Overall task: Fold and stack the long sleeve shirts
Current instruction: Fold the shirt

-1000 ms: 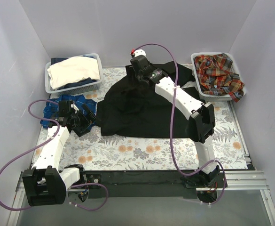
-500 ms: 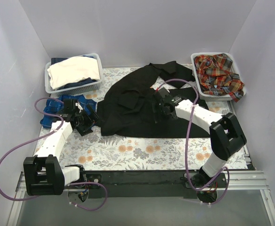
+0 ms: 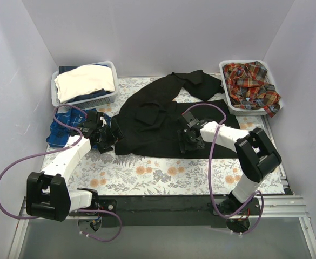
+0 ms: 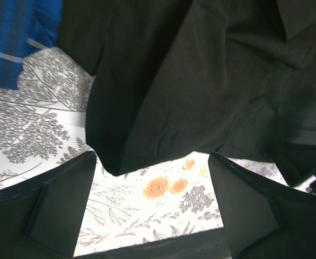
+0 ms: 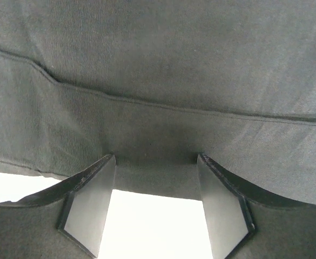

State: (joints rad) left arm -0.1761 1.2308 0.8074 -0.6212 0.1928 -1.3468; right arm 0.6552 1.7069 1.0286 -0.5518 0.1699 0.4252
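A plain black shirt (image 3: pixel 152 121) lies spread, rumpled, across the middle of the table. My left gripper (image 3: pixel 110 139) is open just off its near left corner; in the left wrist view that corner (image 4: pixel 114 156) hangs between my open gripper's (image 4: pixel 152 183) fingers, untouched. My right gripper (image 3: pixel 186 141) is open, low over the shirt's near hem; in the right wrist view the hem (image 5: pixel 158 124) lies at the tips of my open gripper (image 5: pixel 155 167). A blue-and-white checked shirt (image 3: pixel 60 128) lies folded at the left. Red-orange plaid shirts (image 3: pixel 250 83) fill the right basket.
A white basket (image 3: pixel 110 67) at the back left holds a cream cloth (image 3: pixel 85 81) over dark blue cloth. A white basket (image 3: pixel 226 90) stands at the back right. The table has a floral cover (image 3: pixel 163 172). Purple cables loop off both arms. White walls close in three sides.
My right arm has pulled back from the shirt's far edge to its near hem, leaving the far part laid out. My left gripper has moved right, to the shirt's left corner.
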